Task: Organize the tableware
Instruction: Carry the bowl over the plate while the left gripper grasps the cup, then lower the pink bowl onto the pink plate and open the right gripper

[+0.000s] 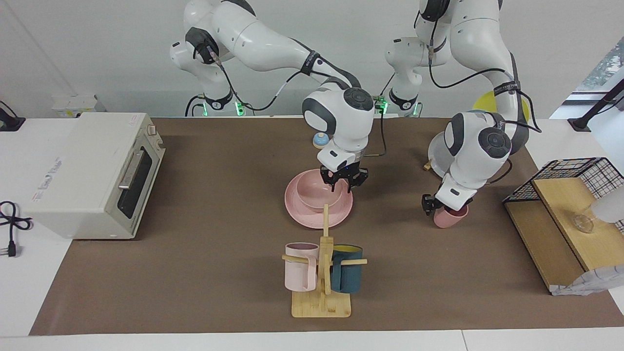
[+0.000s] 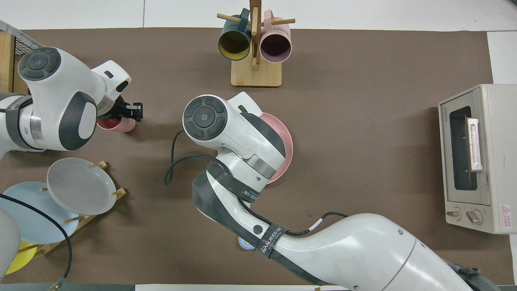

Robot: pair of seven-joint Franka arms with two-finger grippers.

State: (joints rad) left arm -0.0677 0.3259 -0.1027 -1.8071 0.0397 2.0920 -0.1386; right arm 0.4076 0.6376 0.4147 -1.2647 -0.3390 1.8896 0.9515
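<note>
The pink plate lies mid-table with the pink bowl standing in it. My right gripper hangs open just over the bowl's rim on the left arm's side. In the overhead view the right hand hides the bowl, and only the plate's edge shows. The pink cup stands toward the left arm's end of the table, slightly tilted. My left gripper is closing on its rim. The overhead view shows the gripper at the cup's rim.
A wooden mug tree holds a pale pink mug and a teal mug, farther from the robots than the plate. A toaster oven stands at the right arm's end. A rack with a grey plate, a blue one and a wire-and-wood shelf stand at the left arm's end.
</note>
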